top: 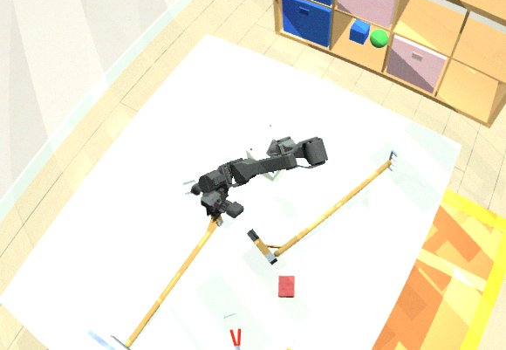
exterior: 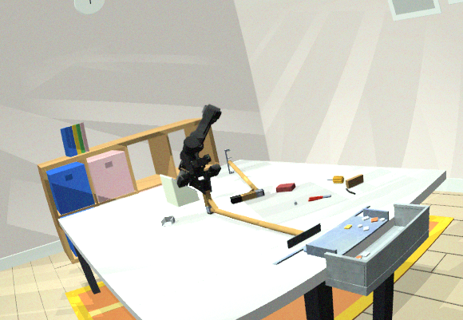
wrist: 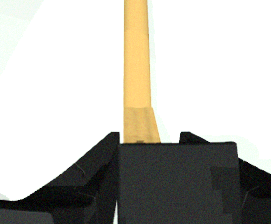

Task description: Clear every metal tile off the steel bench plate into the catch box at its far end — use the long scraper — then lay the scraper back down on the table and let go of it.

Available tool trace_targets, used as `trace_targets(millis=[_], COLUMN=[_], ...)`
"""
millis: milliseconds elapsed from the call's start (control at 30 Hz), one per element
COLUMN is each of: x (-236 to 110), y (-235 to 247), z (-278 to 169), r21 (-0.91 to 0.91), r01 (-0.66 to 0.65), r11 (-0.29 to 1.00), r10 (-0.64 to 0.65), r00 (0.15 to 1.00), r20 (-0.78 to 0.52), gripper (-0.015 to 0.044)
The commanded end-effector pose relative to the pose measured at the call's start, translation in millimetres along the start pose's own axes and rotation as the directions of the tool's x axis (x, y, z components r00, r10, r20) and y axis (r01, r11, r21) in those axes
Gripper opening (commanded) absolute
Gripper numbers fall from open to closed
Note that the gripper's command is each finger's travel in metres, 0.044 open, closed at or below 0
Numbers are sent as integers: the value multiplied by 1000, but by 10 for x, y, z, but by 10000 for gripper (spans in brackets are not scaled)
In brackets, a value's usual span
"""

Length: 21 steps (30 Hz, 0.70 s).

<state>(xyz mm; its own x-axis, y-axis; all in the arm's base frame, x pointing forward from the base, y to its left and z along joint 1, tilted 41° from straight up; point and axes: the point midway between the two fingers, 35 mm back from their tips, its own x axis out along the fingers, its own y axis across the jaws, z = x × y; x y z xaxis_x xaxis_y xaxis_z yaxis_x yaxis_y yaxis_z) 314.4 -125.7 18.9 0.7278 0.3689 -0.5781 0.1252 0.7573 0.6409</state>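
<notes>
My gripper (top: 215, 216) (exterior: 207, 192) (wrist: 150, 136) is shut on the upright wooden grip of the long scraper (top: 174, 280) (exterior: 255, 222) (wrist: 136, 65). The scraper's handle slopes toward the plate, and its dark blade (exterior: 304, 235) is beside the plate's near-left side; whether it touches anything is unclear. On the blue-grey bench plate (exterior: 331, 239) lie several tiles, among them a yellow tile (exterior: 348, 227) and an orange tile (exterior: 374, 219). The grey catch box (exterior: 383, 269) at the plate's end holds an orange tile (exterior: 359, 257) and a pale one; part of its floor is hidden.
A long-handled rake (top: 333, 209) (exterior: 243, 175) lies across the table, near a red block (top: 286, 286) (exterior: 286, 187). Red pliers (top: 235, 337) (exterior: 317, 198), a yellow screwdriver (exterior: 338, 179) and a brown block (exterior: 354, 181) lie beyond. A metal bracket (exterior: 168, 221) is near the arm.
</notes>
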Motion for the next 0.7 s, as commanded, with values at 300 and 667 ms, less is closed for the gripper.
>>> trace_targets(millis=[300,667], x=[-36,-312], y=[-8,-18], z=[10,7], r21=[-1,0], r01=[1,3], r11=[1000,1000], r10=[-1,-3], r00=[1000,1000], r20=[1,-4], gripper=[394,440])
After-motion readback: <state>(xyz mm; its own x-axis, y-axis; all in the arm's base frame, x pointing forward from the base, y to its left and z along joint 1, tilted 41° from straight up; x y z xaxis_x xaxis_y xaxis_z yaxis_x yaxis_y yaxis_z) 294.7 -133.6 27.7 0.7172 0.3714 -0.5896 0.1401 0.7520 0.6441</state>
